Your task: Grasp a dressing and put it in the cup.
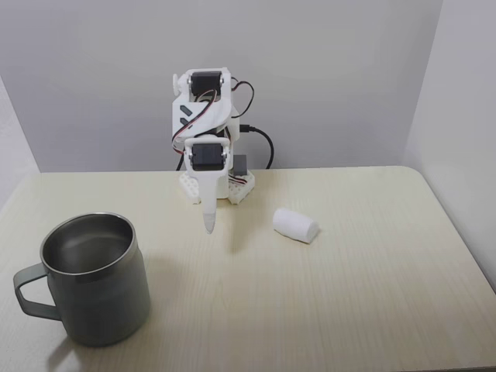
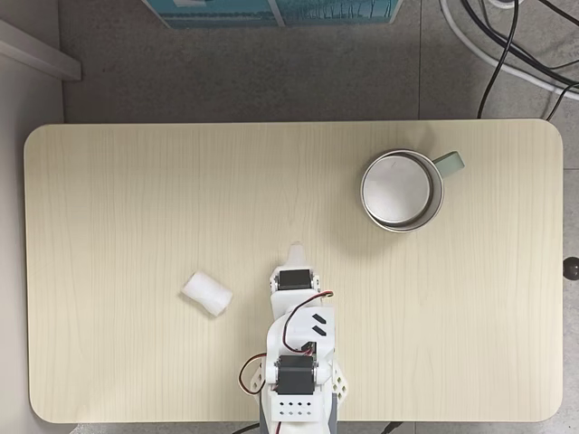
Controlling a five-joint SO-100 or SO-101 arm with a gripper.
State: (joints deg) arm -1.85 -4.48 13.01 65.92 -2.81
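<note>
In a fixed view the hand (image 1: 208, 225) hangs folded, fingers together on nothing, above the bench (image 1: 372, 294) between the dressing (image 1: 295, 225) lying on its right and the cup (image 1: 94, 279) at front left, while in another fixed view, from above, the dressing (image 2: 207, 294) lies left of the hand (image 2: 295, 248) and the cup (image 2: 403, 191) stands upright well apart.

arm base (image 2: 296, 418) cut by bottom edge, pincer (image 1: 208, 225) jaw gap unclear
</note>
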